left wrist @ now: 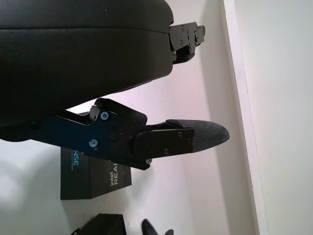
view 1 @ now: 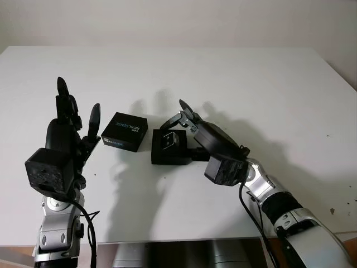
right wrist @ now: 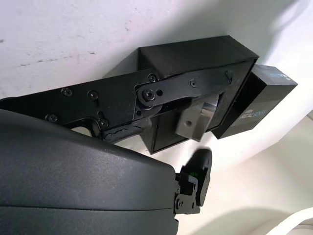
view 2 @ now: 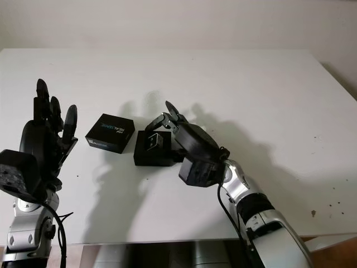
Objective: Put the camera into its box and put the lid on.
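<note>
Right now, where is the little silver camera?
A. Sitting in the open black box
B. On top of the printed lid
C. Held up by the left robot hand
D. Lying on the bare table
A: the camera sits inside the open black box, with the right robot hand just over it; the lid lies beside the box.

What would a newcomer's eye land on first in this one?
The right hand at the table's middle, reaching over the open black box where the silver camera sits. Right beside that box lies the lid, printed RealSense, not yet on. The left hand is raised and open at the near left, just short of the lid.
</note>
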### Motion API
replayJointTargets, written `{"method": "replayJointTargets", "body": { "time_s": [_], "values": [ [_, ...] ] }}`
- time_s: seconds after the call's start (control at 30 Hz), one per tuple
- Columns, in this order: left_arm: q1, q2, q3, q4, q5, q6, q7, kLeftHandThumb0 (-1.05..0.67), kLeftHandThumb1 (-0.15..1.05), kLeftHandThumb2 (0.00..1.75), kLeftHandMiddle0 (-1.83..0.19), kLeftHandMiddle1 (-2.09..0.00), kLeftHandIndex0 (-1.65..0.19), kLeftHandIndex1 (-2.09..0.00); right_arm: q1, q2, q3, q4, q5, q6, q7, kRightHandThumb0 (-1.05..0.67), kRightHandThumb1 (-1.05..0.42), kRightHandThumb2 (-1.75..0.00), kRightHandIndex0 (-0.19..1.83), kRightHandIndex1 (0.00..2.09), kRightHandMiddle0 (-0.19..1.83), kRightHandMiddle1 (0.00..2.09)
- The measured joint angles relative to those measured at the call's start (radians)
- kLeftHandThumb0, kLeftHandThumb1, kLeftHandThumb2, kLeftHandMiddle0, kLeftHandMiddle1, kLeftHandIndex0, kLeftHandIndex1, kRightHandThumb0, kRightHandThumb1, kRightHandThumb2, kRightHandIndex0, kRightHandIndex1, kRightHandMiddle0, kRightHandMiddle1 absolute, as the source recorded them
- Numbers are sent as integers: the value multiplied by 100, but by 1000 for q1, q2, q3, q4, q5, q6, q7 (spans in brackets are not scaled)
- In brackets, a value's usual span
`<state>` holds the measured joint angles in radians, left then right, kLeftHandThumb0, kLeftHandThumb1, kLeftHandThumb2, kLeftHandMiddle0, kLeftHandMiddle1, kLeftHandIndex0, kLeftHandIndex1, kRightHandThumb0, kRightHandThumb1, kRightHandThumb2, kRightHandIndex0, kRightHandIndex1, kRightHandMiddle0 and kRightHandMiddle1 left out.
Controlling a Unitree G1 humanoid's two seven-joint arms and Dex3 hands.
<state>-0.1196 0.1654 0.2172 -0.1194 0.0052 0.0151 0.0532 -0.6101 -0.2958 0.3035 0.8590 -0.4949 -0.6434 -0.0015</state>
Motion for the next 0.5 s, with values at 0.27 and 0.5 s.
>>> {"method": "replayJointTargets", "body": {
  "time_s": [0.27, 0.5],
  "values": [
    [0, 0, 0, 0, 0, -2, 0, -64, 105, 45, 14, -3, 17, 0, 54, -62, -16, -147, 15, 11, 11, -68, -102, -6, -19, 0, -18, 12],
    [0, 0, 0, 0, 9, -2, 1, -64, 105, 46, 13, -4, 15, 0, 108, -90, -35, -268, -21, 9, -54, -67, -105, -15, -19, 0, -18, 7]
  ]
}}
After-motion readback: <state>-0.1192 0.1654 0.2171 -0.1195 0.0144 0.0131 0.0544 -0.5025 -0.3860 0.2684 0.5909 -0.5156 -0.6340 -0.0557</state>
